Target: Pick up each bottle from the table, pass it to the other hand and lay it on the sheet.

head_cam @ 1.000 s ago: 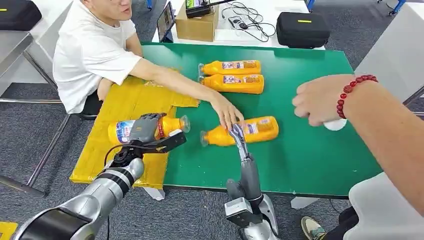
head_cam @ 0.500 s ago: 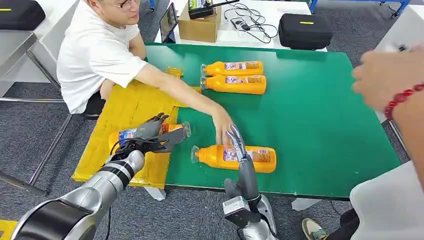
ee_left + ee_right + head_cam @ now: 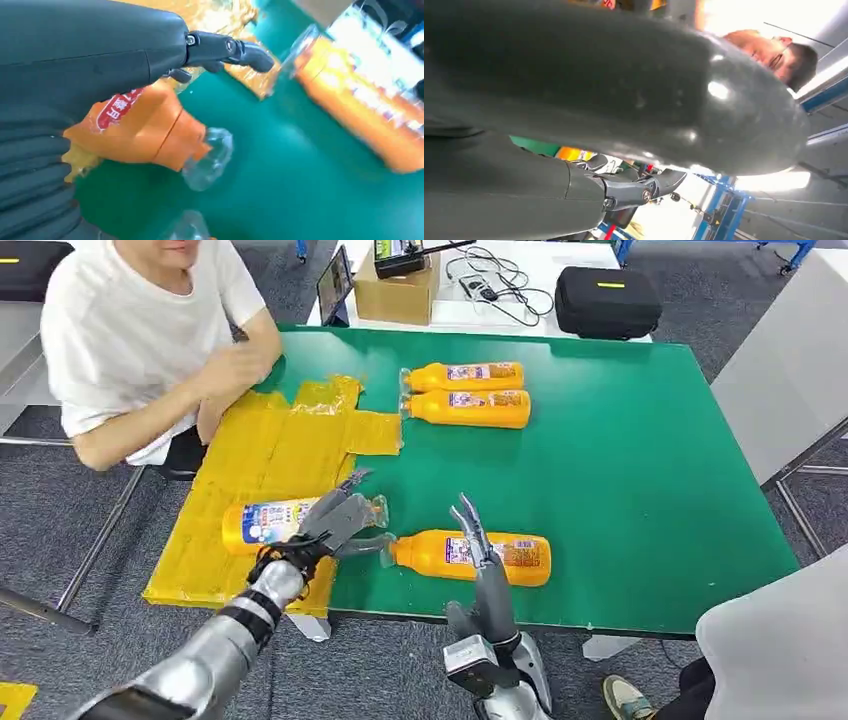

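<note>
Broadly, the green table [image 3: 640, 470] carries the crinkled yellow plastic sheet [image 3: 260, 455], where 1 orange labelled bottle [image 3: 270, 522] lies under the left hand [image 3: 335, 520], fingers spread, gripping nothing. Released near the sheet's edge, it could roll off. The right hand [image 3: 472, 525], fingers apart, stands over the nearest orange bottle [image 3: 470, 556] and could nudge it away.

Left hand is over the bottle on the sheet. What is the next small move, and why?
Probably lift the left hand clear: its fingers look spread, and the bottle lies on the yellow sheet. Then the right hand can take the nearest bottle on the green table.
</note>
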Controlling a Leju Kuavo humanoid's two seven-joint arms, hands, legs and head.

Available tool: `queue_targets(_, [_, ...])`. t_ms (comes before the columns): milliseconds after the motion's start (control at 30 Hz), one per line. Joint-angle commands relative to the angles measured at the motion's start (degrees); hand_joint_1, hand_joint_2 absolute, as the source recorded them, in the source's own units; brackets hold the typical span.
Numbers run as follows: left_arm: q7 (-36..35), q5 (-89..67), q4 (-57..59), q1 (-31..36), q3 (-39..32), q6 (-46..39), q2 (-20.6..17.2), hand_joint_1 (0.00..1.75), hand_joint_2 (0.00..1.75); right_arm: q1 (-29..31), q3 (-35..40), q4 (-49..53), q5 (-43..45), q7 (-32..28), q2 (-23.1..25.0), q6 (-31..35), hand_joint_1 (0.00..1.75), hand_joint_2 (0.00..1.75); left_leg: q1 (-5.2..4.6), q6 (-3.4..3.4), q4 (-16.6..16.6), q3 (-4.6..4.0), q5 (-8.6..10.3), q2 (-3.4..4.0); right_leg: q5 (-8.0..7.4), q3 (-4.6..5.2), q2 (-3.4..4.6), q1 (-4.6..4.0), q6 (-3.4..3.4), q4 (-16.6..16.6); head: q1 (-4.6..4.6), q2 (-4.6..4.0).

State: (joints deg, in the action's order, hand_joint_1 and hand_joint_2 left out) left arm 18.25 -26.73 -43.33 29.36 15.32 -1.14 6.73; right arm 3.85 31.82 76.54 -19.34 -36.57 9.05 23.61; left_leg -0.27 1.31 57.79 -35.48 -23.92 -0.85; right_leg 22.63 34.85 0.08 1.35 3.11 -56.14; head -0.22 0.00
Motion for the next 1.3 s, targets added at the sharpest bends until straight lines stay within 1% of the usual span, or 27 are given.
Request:
queue_targets(33, [4.0, 8.0, -16.4, -6.1, 3.3, -4.1, -2.4, 0.00, 1.75, 0.7, -0.2, -3.0, -0.4, -0.3, -1.5, 0.8, 0.00, 0.00, 0.08, -0.09, 0.0, 0.14, -0.08, 0.01, 0.08, -0.16, -0.02, -0.09, -0.14, 0.0, -0.02, 0.00])
queue_targets(133, [4.7, 14.4, -28.8, -10.1, 2.6, -7.2, -3.7, 0.00, 1.75, 0.4, 0.0, -2.9, -1.4, -0.8, -1.8, 2.3, 0.00, 0.00, 0.13, -0.11, 0.0, 0.19, -0.21, 0.22, 0.11, -0.19, 0.17, -0.15, -0.18, 0.0, -0.02, 0.00])
queue_targets(167, [4.1, 20.3, -32.6, -11.4, 1.6, -5.0, -3.5, 0.00, 1.75, 0.5, 0.4, -3.3, -3.2, -0.8, -2.3, 3.7, 0.00, 0.00, 0.13, -0.10, 0.0, 0.16, -0.22, 0.34, 0.09, -0.11, 0.26, -0.14, -0.16, 0.0, 0.00, 0.00])
queue_targets(200, [2.9, 24.9, -34.8, -12.1, 1.1, -3.2, -3.3, 0.00, 1.75, 0.9, 0.8, -4.0, -6.5, 0.0, -3.1, 6.2, 0.00, 0.00, 0.11, -0.08, 0.0, 0.08, -0.15, 0.22, 0.07, -0.08, 0.14, -0.12, -0.13, 0.0, 0.02, 0.00])
queue_targets(233, [3.4, 26.2, -36.9, -12.8, 1.0, -3.8, -3.4, 0.00, 1.75, 1.0, 0.6, -4.2, -7.6, 0.5, -3.7, 7.3, 0.00, 0.00, 0.10, -0.07, 0.0, -0.01, -0.11, 0.20, 0.04, 0.02, 0.12, -0.10, -0.11, 0.0, -0.02, 0.00])
queue_targets(267, [3.5, 26.9, -38.6, -13.5, 0.8, -4.7, -3.4, 0.00, 1.75, 1.0, -0.1, -4.4, -7.3, 1.0, -4.1, 7.2, 0.00, 1.75, 0.14, -0.10, 0.0, 0.13, -0.19, 0.23, 0.11, -0.13, 0.12, -0.15, -0.16, 0.0, 0.02, 0.00])
queue_targets(333, [4.0, 27.4, -41.1, -15.1, 0.5, -7.5, -3.3, 0.00, 1.75, 0.7, -2.0, -4.0, -7.3, 2.3, -4.4, 7.2, 0.00, 1.75, 0.13, -0.09, 0.0, 0.12, -0.18, 0.17, 0.10, -0.15, 0.10, -0.14, -0.16, 0.1, 0.00, 0.00])
queue_targets(367, [4.3, 27.8, -41.9, -15.7, 0.5, -8.5, -3.3, 0.00, 1.75, 0.8, -2.5, -4.3, -9.2, 4.0, -4.8, 7.3, 0.00, 1.75, 0.12, -0.08, 0.0, 0.08, -0.16, 0.16, 0.09, -0.11, 0.11, -0.13, -0.14, 0.1, 0.00, 0.00])
queue_targets(400, [4.5, 28.9, -43.1, -16.9, -0.3, -9.4, -2.5, 0.00, 1.75, 1.7, -2.4, -6.8, -16.7, 10.5, -6.1, 8.6, 0.00, 1.75, 0.06, -0.04, 0.0, -0.07, -0.07, 0.10, 0.03, 0.04, 0.08, -0.07, -0.09, 0.1, 0.02, 0.00])
queue_targets(433, [4.9, 29.4, -44.6, -18.3, -0.7, -10.3, -2.1, 0.00, 1.75, 2.7, -1.5, -8.6, -25.7, 15.4, -7.4, 10.4, 0.00, 1.75, 0.05, -0.04, 0.0, -0.07, -0.07, 0.10, 0.03, 0.03, 0.08, -0.05, -0.09, 0.1, 0.00, 0.00])
queue_targets(467, [5.3, 30.9, -46.9, -20.3, -1.5, -10.9, -0.9, 0.00, 1.75, 4.1, -2.4, -12.8, -34.2, 21.5, -8.5, 11.8, 0.00, 1.75, 0.09, -0.06, 0.0, 0.13, -0.16, 0.21, 0.07, -0.17, 0.16, -0.10, -0.14, 0.1, 0.00, 0.00])
queue_targets(500, [5.6, 32.3, -49.3, -22.5, -2.6, -12.6, 0.9, 0.00, 1.75, 5.3, -3.3, -16.7, -40.2, 26.6, -9.1, 12.1, 0.00, 1.75, 0.07, -0.06, -0.1, 0.04, -0.11, 0.16, 0.04, -0.08, 0.12, -0.08, -0.12, 0.1, 0.00, 0.00])
queue_targets(533, [5.4, 34.0, -52.3, -25.4, -3.0, -14.1, 2.6, 0.00, 1.75, 6.2, -4.4, -19.8, -44.6, 30.1, -9.7, 12.8, 0.00, 1.75, 0.07, -0.04, -0.1, 0.08, -0.10, 0.17, 0.01, -0.12, 0.13, -0.08, -0.09, 0.2, 0.00, 0.00])
queue_targets(600, [5.3, 33.9, -54.3, -27.1, -1.7, -14.9, 2.5, 0.00, 1.75, 6.4, -5.1, -21.1, -44.5, 29.4, -9.9, 13.3, 0.00, 1.75, 0.09, -0.04, -0.1, 0.18, -0.16, 0.23, 0.04, -0.23, 0.19, -0.10, -0.11, 0.2, -0.02, 0.00])
queue_targets(667, [5.3, 33.9, -54.3, -27.1, -1.7, -14.9, 2.5, 0.00, 1.75, 6.4, -5.1, -21.1, -44.5, 29.4, -9.9, 13.3, 0.00, 1.75, 0.02, -0.02, -0.1, -0.04, -0.07, 0.08, 0.03, 0.00, 0.04, -0.04, -0.06, 0.1, 0.00, 0.00])
queue_targets(700, [5.5, 33.9, -54.2, -27.1, -1.4, -15.3, 2.3, 0.00, 1.75, 6.0, -5.8, -20.5, -44.9, 30.3, -9.5, 13.4, 0.00, 1.75, 0.02, -0.02, 0.0, -0.08, -0.06, 0.00, 0.04, 0.02, 0.00, -0.03, -0.06, 0.1, 0.02, 0.00])
queue_targets(767, [8.6, 32.8, -57.6, -31.4, -1.2, -17.8, 3.0, 0.00, 1.75, 6.4, -6.9, -20.5, -49.7, 34.5, -10.0, 12.9, 0.00, 1.75, 0.07, -0.07, 0.0, 0.13, -0.21, 0.03, 0.15, -0.22, 0.03, -0.10, -0.15, 0.1, 0.02, 0.00])
queue_targets(800, [9.2, 32.5, -59.3, -33.4, -1.1, -18.5, 3.1, 0.00, 1.75, 6.9, -7.6, -21.0, -50.6, 35.6, -10.3, 12.0, 0.00, 1.75, 0.04, -0.05, 0.0, -0.06, -0.11, -0.01, 0.07, -0.02, 0.04, -0.06, -0.10, 0.1, -0.02, 0.00])
queue_targets(833, [9.8, 31.7, -60.1, -34.7, -1.0, -19.5, 3.1, 0.00, 1.75, 7.3, -8.1, -21.6, -51.0, 36.1, -10.4, 10.9, 0.00, 1.75, 0.05, -0.08, 0.0, 0.16, -0.26, 0.22, 0.14, -0.19, 0.22, -0.08, -0.16, 0.1, 0.00, 0.00])
queue_targets(867, [10.2, 30.9, -60.6, -35.5, -1.0, -20.6, 3.2, 0.00, 1.75, 8.4, -8.6, -22.9, -52.3, 37.0, -10.6, 9.9, 0.00, 1.75, 0.08, -0.08, 0.0, 0.17, -0.27, 0.23, 0.14, -0.20, 0.20, -0.11, -0.17, 0.1, 0.00, 0.00])
queue_targets(900, [10.3, 29.3, -60.1, -35.7, -0.6, -21.7, 3.1, 0.00, 1.75, 9.6, -9.2, -24.6, -52.7, 37.4, -10.4, 9.6, 0.00, 1.75, 0.03, -0.04, 0.0, -0.04, -0.16, 0.17, 0.05, 0.01, 0.18, -0.05, -0.09, 0.1, 0.00, 0.00])
queue_targets(933, [10.3, 28.4, -59.3, -35.4, -0.2, -22.5, 3.2, 0.00, 1.75, 10.8, -9.6, -26.5, -53.2, 37.6, -10.2, 9.6, 0.00, 1.75, 0.03, -0.06, 0.0, 0.11, -0.23, 0.31, 0.08, -0.10, 0.29, -0.06, -0.13, 0.1, -0.04, 0.00])
queue_targets(1000, [9.5, 25.4, -57.8, -35.1, 0.6, -24.3, 2.7, 0.00, 1.75, 11.9, -10.1, -29.0, -52.6, 36.9, -9.4, 8.5, 0.00, 1.75, 0.03, -0.08, 0.0, -0.04, -0.16, 0.15, 0.05, 0.03, 0.08, -0.04, -0.09, 0.1, 0.00, 0.00])
queue_targets(1067, [8.8, 24.3, -54.9, -34.2, 1.2, -25.2, 2.8, 0.00, 1.75, 13.7, -10.0, -32.4, -52.2, 36.6, -8.4, 7.0, 0.00, 1.75, 0.04, -0.09, -0.1, -0.02, -0.14, 0.07, 0.05, 0.01, 0.07, -0.06, -0.11, 0.1, 0.00, 0.00])
queue_targets(1167, [8.6, 23.6, -53.2, -33.3, 1.3, -25.9, 2.8, 0.00, 1.75, 15.4, -10.1, -34.4, -51.6, 36.5, -7.4, 6.6, 0.00, 1.75, 0.10, -0.13, 0.0, 0.13, -0.21, 0.17, 0.08, -0.14, 0.12, -0.12, -0.17, 0.1, 0.02, 0.00])
queue_targets(1200, [8.6, 23.5, -52.8, -33.0, 1.2, -26.1, 2.8, 0.00, 1.75, 16.1, -9.9, -35.7, -52.0, 36.8, -7.2, 6.2, 0.00, 1.75, 0.03, -0.08, 0.0, -0.06, -0.10, 0.07, 0.03, 0.05, 0.06, -0.04, -0.09, 0.1, 0.00, 0.00])
queue_targets(1300, [7.4, 23.2, -51.1, -31.0, 2.2, -26.1, 2.6, 0.00, 1.75, 21.4, -9.4, -42.9, -51.5, 38.4, -6.0, 2.0, 0.00, 1.75, 0.11, -0.14, 0.0, 0.16, -0.20, 0.17, 0.09, -0.17, 0.11, -0.14, -0.19, 0.1, 0.00, 0.00])
